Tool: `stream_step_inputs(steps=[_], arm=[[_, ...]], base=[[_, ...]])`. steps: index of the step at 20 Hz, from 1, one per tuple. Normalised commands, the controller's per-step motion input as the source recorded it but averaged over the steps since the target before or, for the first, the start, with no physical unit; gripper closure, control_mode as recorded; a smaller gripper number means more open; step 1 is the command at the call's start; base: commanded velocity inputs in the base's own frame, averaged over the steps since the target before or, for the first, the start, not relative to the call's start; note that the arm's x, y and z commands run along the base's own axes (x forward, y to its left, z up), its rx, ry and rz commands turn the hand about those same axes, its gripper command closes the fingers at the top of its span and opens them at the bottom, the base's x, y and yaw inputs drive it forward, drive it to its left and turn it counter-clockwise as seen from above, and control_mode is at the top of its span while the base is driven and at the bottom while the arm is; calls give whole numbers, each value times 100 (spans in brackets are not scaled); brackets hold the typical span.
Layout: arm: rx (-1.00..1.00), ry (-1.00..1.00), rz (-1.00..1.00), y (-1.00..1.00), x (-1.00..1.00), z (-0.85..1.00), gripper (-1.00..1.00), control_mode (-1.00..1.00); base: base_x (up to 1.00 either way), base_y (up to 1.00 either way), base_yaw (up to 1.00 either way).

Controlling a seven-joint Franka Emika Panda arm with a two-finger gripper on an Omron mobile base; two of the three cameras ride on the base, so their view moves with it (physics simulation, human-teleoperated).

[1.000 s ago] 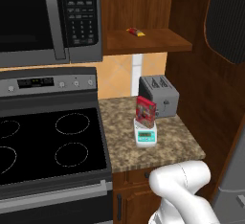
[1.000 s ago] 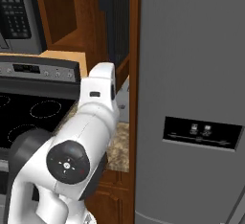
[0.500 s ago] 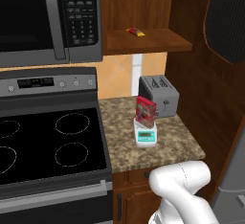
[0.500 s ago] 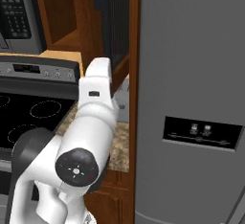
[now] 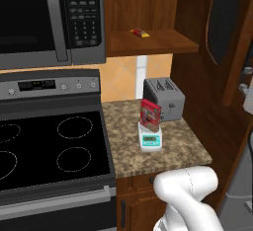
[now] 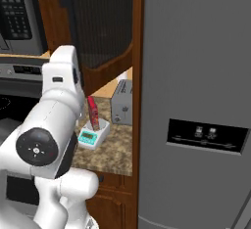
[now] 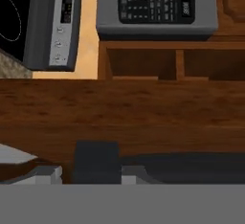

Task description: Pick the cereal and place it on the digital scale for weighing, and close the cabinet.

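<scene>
The cereal [image 5: 150,115], a small red speckled box, stands upright on the digital scale [image 5: 150,140], white with a teal front, in front of the toaster on the granite counter. The right base view has the same cereal [image 6: 93,112] on the scale [image 6: 92,136]. The cabinet door [image 5: 229,21] with its black arched panel hangs partly open at the upper right; from the other side the door [image 6: 102,26] half covers the shelf. My gripper [image 5: 246,88] is at the door's outer side, fingers in view. The door's wood [image 7: 119,115] lies close across the hand view.
A grey toaster [image 5: 163,98] stands behind the scale. A yellow-red packet [image 5: 140,32] lies on the open shelf. The microwave [image 5: 49,18] hangs over the black stove [image 5: 49,146] on the left. A tall grey fridge [image 6: 196,101] walls off the right side.
The cabinet door has swung further toward shut, showing more of its black panel in the right base view. My arm's upper link has shifted with it. Cereal and scale are unmoved.
</scene>
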Motion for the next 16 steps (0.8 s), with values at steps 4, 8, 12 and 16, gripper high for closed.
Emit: stream_step_inputs(steps=[4, 8, 12, 16], arm=[[7, -9, 6, 54, 91, -32, -100, -100], [8, -14, 8, 45, 90, -37, -100, -100], [9, -15, 8, 33, 90, -29, -100, -100], [9, -14, 6, 19, 91, -24, -100, -100]], base=[[0, 0, 0], [0, 0, 0], [0, 0, 0], [0, 0, 0]])
